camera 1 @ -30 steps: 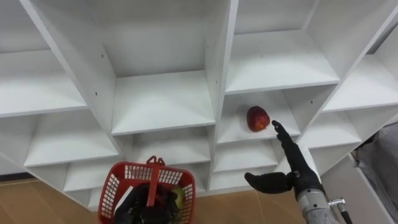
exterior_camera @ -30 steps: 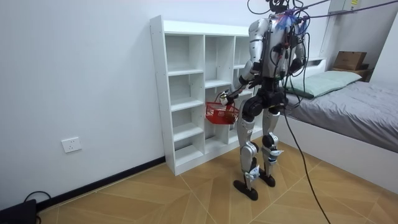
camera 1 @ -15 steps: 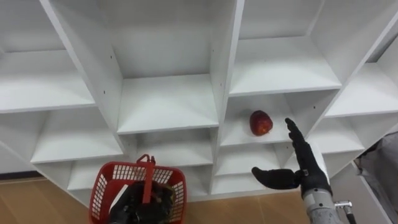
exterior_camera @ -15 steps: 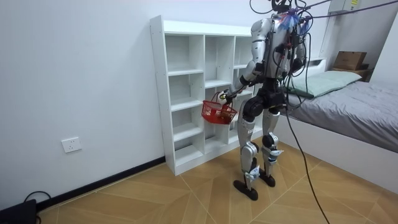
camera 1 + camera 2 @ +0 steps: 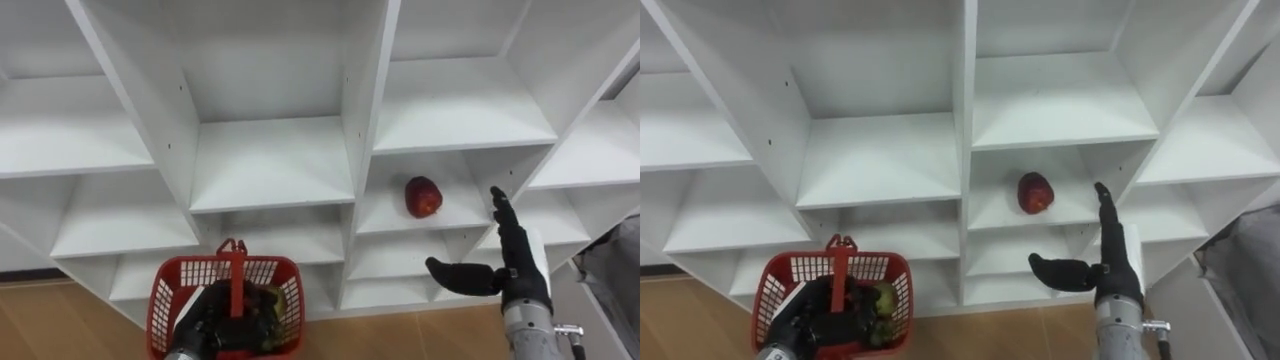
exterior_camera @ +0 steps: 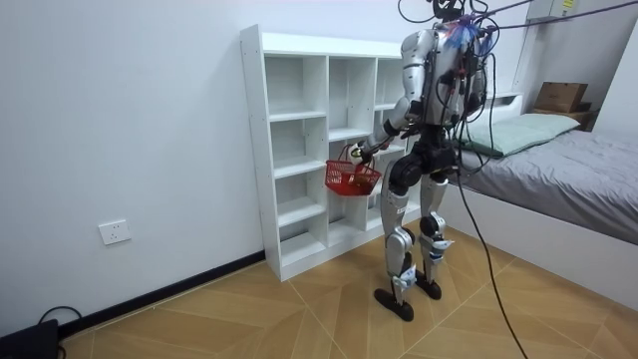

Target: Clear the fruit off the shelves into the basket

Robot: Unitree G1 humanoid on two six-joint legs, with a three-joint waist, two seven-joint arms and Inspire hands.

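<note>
at the left, low in front of the white closet (image 5: 270,165), the left hand (image 5: 210,325) had its fingers curled round the upright handle of the red basket (image 5: 170,300). a green fruit (image 5: 272,303) lay inside it against the right wall. compared with a second earlier, the basket sat a little further to the left, and the room view showed it swung slightly out from the shelves.

right of the centre divider, the red apple (image 5: 423,197) rested on its shelf in the same compartment, untouched.

further right, the right hand (image 5: 517,268) was raised with its fingers straight and together, pointing up, and its thumb spread out to the left. it held nothing. a second earlier its fingertips were just beside the apple. now they stood clearly apart from it, off to its right, near the compartment's right wall.

so the reach had drifted away rather than closed in. the apple was not yet collected, and the hand would probably need to come back left and into the compartment before any grasp.
</note>
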